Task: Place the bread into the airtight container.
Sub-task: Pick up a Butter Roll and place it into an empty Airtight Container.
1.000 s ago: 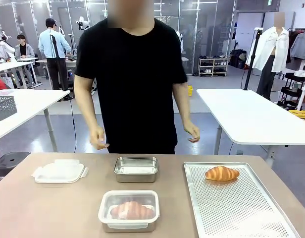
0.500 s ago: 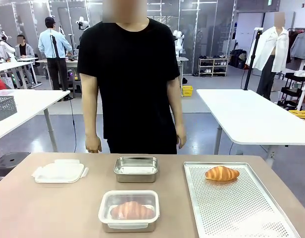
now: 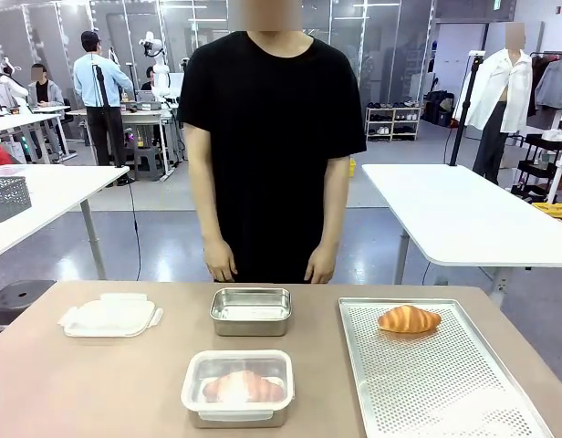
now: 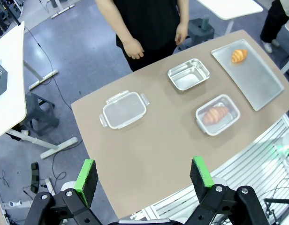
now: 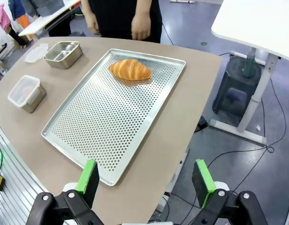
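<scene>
A golden croissant, the bread [image 3: 408, 318], lies at the far end of the perforated metal tray [image 3: 427, 392] on the right. The open steel airtight container [image 3: 251, 310] stands empty at the table's middle, its clear lid [image 3: 110, 316] lying apart to the left. A second container [image 3: 237, 388], lidded, holds another croissant near the front edge. My left gripper [image 4: 143, 177] hangs open high above the table's left side. Just as open, my right gripper [image 5: 144, 182] is above the table's right side, by the near edge of the tray [image 5: 107, 126]. Neither holds anything.
A person in a black shirt stands at the far edge behind the open container, both hands [image 3: 220, 267] hanging at the table's rim. White tables stand beyond on the left and right. Bare tabletop lies between the lid and the lidded container.
The person has lowered both arms and shifted slightly to the right, and the hands now hang at the table's far edge. Containers, tray and bread have not moved.
</scene>
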`<state>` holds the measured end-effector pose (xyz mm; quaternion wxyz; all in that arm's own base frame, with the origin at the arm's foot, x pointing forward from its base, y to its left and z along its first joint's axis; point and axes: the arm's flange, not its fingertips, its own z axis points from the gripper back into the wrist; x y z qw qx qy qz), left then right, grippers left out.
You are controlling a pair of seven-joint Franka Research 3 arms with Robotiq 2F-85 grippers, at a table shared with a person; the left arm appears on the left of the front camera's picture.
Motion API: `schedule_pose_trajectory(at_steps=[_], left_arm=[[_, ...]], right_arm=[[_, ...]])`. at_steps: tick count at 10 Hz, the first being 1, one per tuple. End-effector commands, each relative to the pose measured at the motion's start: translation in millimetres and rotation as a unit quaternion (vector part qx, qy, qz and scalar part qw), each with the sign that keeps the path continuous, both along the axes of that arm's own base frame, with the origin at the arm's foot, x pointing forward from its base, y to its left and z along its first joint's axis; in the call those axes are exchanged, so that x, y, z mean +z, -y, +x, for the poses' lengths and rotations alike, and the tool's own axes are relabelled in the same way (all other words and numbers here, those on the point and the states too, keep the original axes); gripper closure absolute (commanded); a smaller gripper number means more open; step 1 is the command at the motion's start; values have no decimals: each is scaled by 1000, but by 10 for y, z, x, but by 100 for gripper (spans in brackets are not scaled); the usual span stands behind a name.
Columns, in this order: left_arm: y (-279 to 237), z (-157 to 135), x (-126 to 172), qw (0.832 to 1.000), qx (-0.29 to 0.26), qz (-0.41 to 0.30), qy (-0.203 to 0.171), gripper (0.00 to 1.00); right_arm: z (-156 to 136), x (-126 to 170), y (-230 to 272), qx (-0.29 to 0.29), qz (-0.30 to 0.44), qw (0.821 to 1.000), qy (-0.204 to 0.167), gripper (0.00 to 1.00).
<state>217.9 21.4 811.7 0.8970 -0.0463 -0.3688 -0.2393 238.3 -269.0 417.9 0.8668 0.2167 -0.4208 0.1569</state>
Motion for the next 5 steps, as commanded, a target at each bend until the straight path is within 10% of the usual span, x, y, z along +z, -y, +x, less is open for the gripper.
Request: schedule_pose_trajectory(at_steps=[1,5], left_arm=[[8,0,9,1000,0,1,0,0],[8,0,9,1000,0,1,0,0]], right_arm=[[-12,7,-6,2,3,1000,11,0],[112,378,-304,37,-78,996,16,0]])
